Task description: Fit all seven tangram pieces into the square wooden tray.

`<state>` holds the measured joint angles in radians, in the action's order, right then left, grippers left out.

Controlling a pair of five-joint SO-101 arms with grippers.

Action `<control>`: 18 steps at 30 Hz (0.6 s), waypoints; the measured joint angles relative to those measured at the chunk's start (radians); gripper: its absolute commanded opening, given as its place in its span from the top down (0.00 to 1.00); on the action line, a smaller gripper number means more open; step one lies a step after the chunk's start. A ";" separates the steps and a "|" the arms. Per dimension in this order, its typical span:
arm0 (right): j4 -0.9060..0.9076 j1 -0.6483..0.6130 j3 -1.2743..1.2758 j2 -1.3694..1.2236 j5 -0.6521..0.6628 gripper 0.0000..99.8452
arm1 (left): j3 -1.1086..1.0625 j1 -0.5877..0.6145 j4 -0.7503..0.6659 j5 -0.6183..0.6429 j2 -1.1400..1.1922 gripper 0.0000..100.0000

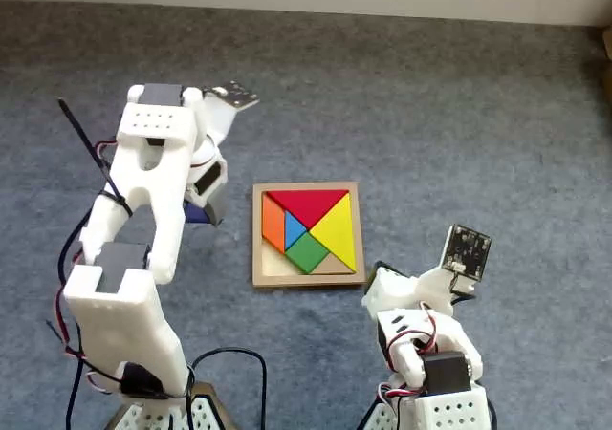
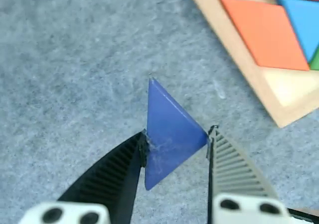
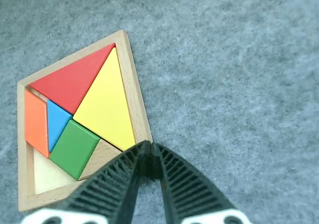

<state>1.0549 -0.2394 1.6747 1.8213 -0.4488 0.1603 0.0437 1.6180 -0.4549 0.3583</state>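
Pinched on its long edge and the opposite corner by the left hand [image 2: 177, 135], the blue triangle [image 2: 167, 133] may be squeezed out before the 3 o'clock tray [image 1: 257, 258].

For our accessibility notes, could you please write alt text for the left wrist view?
The left arm's jaws pinch a dark blue triangle between them, seen against grey carpet. Off to one side is a corner of the wooden tray, holding an orange piece and a light blue piece next to a bare gap.
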 measured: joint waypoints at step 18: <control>0.000 0.000 0.000 0.000 0.000 1.00 | -0.057 -0.359 0.006 -0.147 -0.002 0.82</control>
<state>1.0549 -0.2394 1.6747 1.8213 -0.4488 0.1036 -0.3153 1.6241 -0.6022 0.3567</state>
